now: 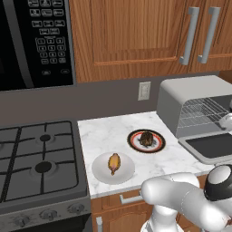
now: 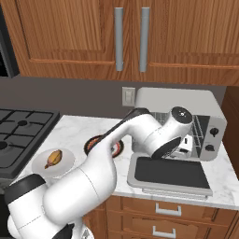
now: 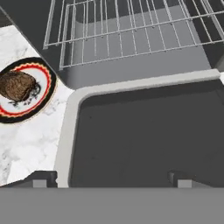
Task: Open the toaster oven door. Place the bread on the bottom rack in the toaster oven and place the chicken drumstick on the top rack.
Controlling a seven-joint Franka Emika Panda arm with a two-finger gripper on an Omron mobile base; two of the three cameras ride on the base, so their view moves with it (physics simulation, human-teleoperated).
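Gripper point(image 3: 109, 177) hangs spread wide and empty over the lowered toaster oven door point(image 3: 144, 140). Bread point(image 1: 146, 138) on its rimmed plate point(image 1: 134, 144) and chicken drumstick point(image 1: 114, 163) lie apart on the table point(image 1: 102, 133).

The left base view looks forward and down from behind the arm's left, over the stove point(image 1: 41, 158) and desk point(image 1: 108, 131). The right base view faces the same desk from the right. Both share the toaster oven point(image 2: 186, 100). The hand view looks steeply down, close over the toaster oven door point(image 3: 144, 135).
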